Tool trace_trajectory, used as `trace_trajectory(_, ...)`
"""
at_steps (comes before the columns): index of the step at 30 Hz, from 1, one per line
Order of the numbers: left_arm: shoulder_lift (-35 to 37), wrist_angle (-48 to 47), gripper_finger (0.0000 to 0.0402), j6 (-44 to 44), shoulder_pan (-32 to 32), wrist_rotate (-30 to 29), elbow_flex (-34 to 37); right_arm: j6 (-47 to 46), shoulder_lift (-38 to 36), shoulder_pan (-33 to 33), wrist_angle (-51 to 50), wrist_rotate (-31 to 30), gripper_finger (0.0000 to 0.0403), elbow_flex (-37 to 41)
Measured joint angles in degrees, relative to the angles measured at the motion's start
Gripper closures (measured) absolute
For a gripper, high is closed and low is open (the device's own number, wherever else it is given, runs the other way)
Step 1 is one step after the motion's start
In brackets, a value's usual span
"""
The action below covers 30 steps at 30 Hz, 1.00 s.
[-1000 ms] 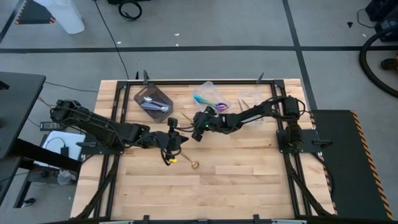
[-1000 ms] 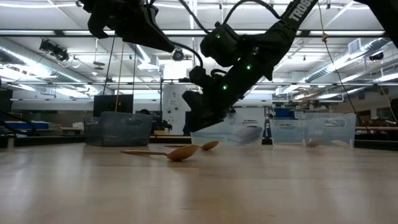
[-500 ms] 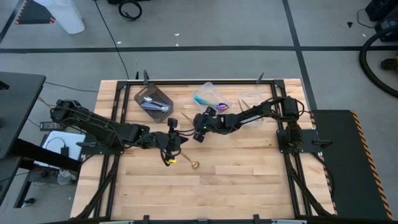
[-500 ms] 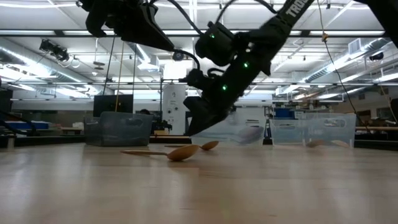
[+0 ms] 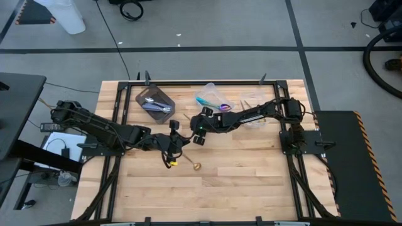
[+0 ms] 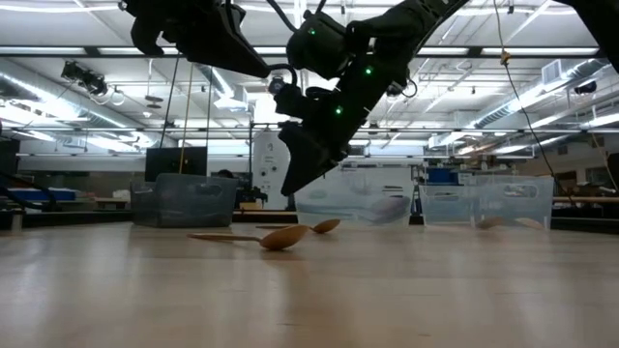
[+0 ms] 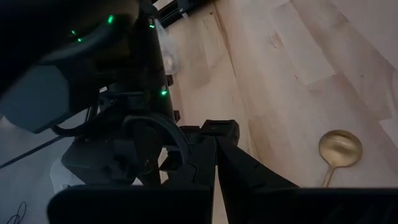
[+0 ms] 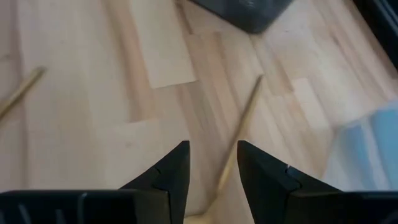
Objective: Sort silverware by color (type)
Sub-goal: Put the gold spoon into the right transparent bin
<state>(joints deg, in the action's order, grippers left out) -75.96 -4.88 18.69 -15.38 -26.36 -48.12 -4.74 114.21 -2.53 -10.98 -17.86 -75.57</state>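
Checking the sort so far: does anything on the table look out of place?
Yes. Two gold spoons lie loose on the bare wood instead of in a tub: one near the left gripper, another under the open right gripper. Silver spoons sit in the dark tub.

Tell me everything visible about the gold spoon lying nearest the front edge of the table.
The gold spoon is slim, polished metal by its look, with a round bowl and thin straight handle. It lies flat on the bare wooden table, bowl toward the front, handle running back toward the left tool. Nothing grips or touches it. The low view shows it resting level on the wood.
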Motion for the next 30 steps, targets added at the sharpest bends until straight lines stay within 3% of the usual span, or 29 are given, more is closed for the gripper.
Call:
trace_trajectory(5,0.0,-0.2,0.0379,0.1,0.1,0.0,0.0,0.3,0.0,-0.1,0.2,-0.2,0.0260,0.0)
trace_trajectory(12,0.0,-7.7,0.0379,0.2,0.0,11.2,-0.1,0.9,1.5,-0.1,1.0,1.1,0.0260,0.0)
trace_trajectory(19,0.0,-16.3,0.0379,-3.1,0.1,11.3,-0.1,0.8,4.9,-0.2,2.9,2.7,0.0260,-0.1)
trace_trajectory(30,0.8,-19.0,0.0379,-3.8,0.2,11.0,0.0,1.9,4.4,0.4,-0.7,1.8,0.0260,-0.2)
